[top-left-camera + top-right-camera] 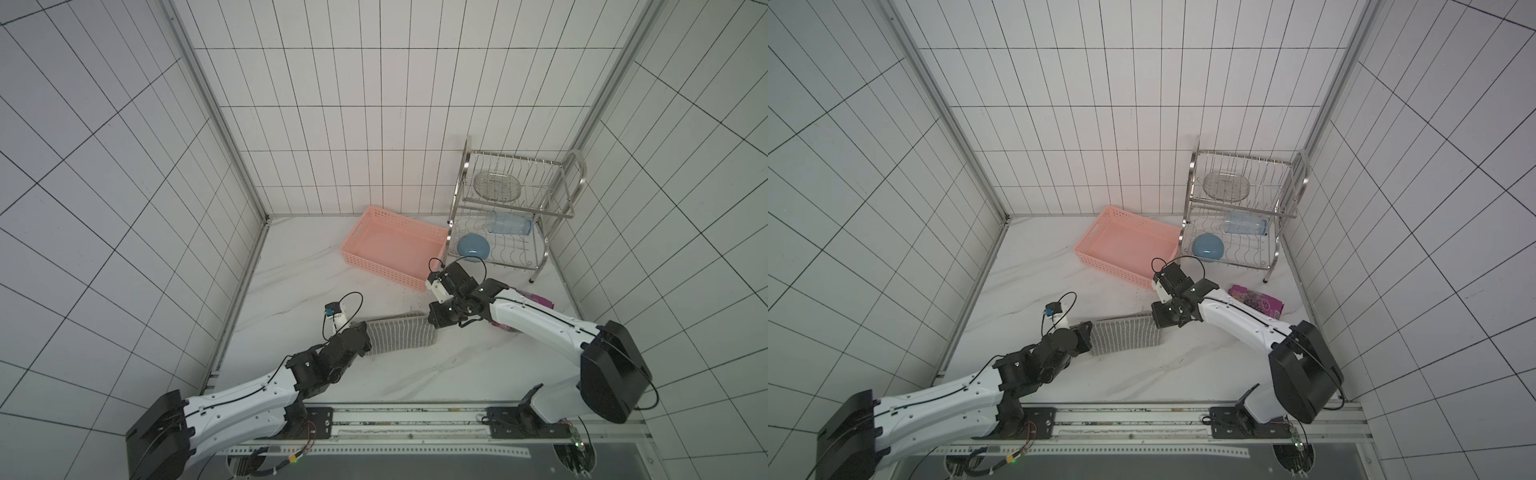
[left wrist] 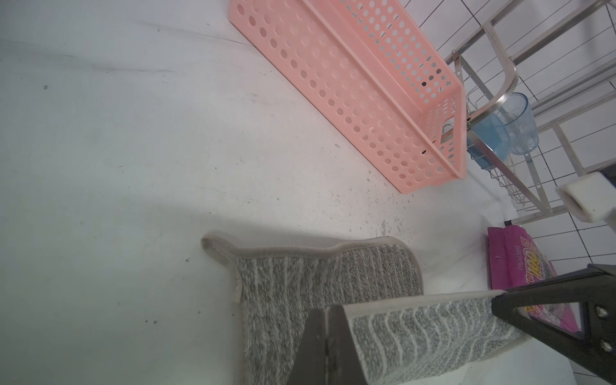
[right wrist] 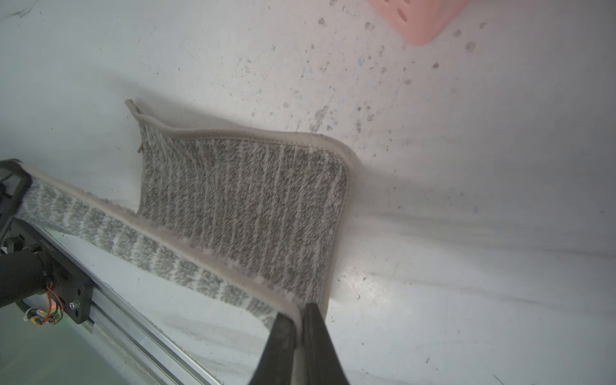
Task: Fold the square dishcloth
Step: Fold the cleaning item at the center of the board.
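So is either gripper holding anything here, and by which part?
Both hold the square dishcloth: the left gripper pinches one end of an edge, the right gripper the other end. That edge is raised; the rest lies on the table.

Your left gripper (image 1: 367, 337) and right gripper (image 1: 433, 321) both pinch the square dishcloth (image 1: 401, 334), jaws nearly together. Both arms reach forward, wrists low and angled inward.

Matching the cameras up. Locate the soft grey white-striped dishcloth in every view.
Top view: grey striped dishcloth, just below centre.
Top view: below centre, slightly leftward.
Left wrist: lower middle, one edge lifted.
Right wrist: centre.
Shared landmark: pink perforated plastic basket.
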Robot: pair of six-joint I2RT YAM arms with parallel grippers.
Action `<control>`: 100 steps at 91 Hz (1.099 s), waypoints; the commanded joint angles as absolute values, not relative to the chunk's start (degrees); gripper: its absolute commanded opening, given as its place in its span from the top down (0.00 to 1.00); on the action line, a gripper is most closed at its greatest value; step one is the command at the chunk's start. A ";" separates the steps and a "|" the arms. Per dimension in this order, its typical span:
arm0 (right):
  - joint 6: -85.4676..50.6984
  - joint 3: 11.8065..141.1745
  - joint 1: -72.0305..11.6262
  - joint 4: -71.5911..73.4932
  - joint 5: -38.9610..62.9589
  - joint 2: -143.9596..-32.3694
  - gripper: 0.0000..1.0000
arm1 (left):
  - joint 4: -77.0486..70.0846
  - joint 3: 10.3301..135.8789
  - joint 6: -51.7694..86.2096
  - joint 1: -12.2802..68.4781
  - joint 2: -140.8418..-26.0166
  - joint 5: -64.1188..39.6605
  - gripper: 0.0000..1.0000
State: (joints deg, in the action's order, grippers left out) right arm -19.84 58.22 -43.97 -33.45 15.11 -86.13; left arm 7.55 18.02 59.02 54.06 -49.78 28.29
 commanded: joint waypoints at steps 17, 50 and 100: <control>-14.51 64.40 -42.50 -32.77 18.51 -95.99 0.88 | 5.55 16.37 57.40 48.51 -53.98 29.71 1.00; -14.95 67.60 -42.84 -29.35 14.08 -101.18 0.87 | -5.21 16.26 50.93 40.63 -62.86 24.53 1.00; -15.53 71.44 -47.56 -28.51 5.27 -106.08 0.82 | -7.69 17.31 51.72 37.03 -69.22 21.71 1.00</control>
